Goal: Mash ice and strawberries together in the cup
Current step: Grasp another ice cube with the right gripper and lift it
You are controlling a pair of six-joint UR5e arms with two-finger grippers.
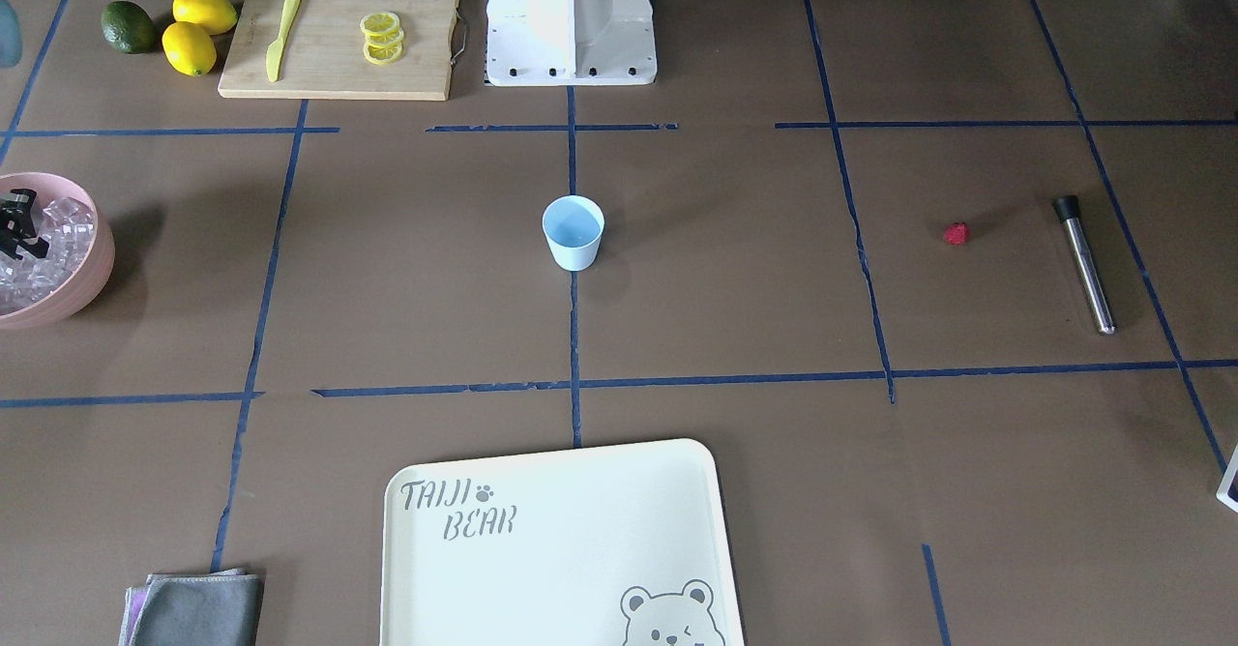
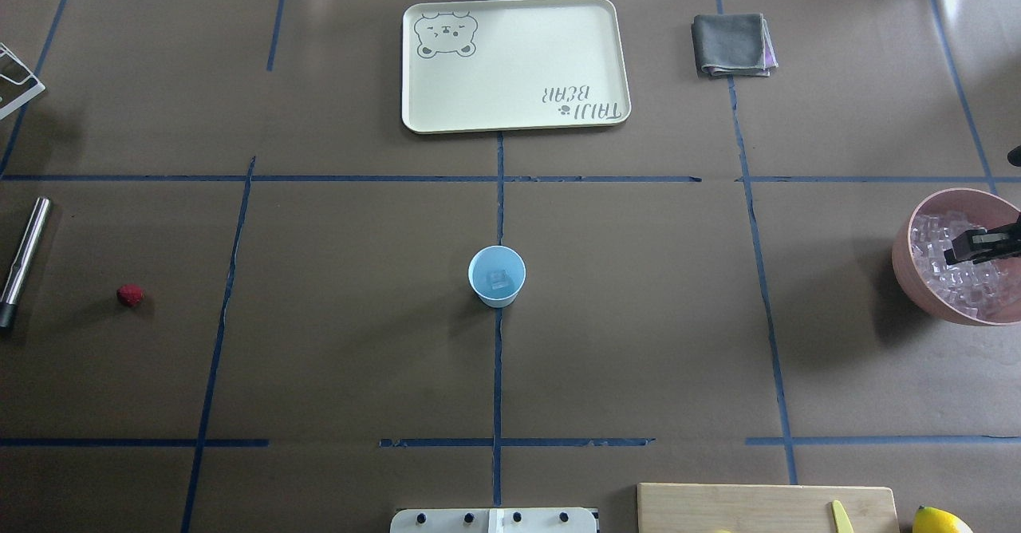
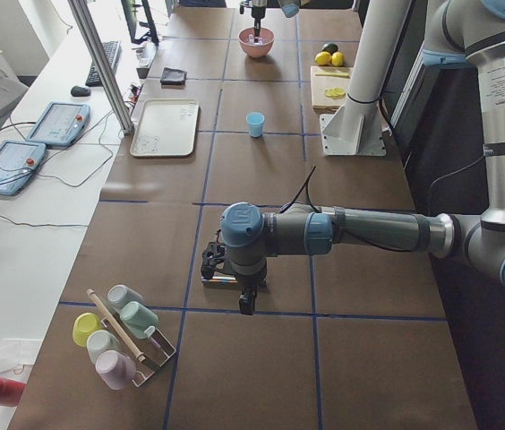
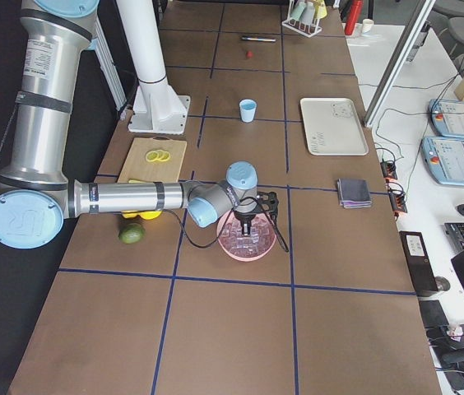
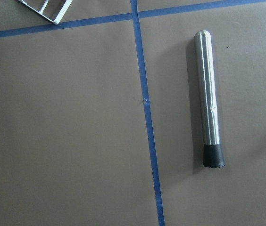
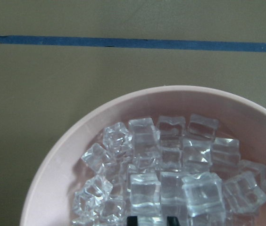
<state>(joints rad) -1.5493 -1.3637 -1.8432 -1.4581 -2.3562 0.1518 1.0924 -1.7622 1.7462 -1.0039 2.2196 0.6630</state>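
The light-blue cup point(image 2: 497, 276) stands upright at the table's middle, also in the front view point(image 1: 573, 232), with one ice cube point(image 2: 498, 279) inside. The pink bowl point(image 2: 905, 266) at the right edge holds several ice cubes point(image 6: 170, 183). My right gripper point(image 2: 977, 244) hangs over the bowl, fingertips point(image 6: 132, 220) apart just above the ice. The red raspberry point(image 2: 130, 295) lies alone at the left, beside a steel muddler point(image 5: 208, 99). My left gripper point(image 3: 219, 267) shows only in the exterior left view, near the muddler. I cannot tell whether it is open.
A cream tray point(image 2: 510, 122) and a grey cloth point(image 2: 732, 45) lie at the far side. A cutting board point(image 1: 338, 75) with lemon slices point(image 1: 382, 37) and a yellow knife point(image 1: 280, 37), lemons point(image 1: 198, 27) and an avocado point(image 1: 129, 27) sit near the robot base point(image 1: 571, 27). A cup rack point(image 3: 118, 340) stands at the left end.
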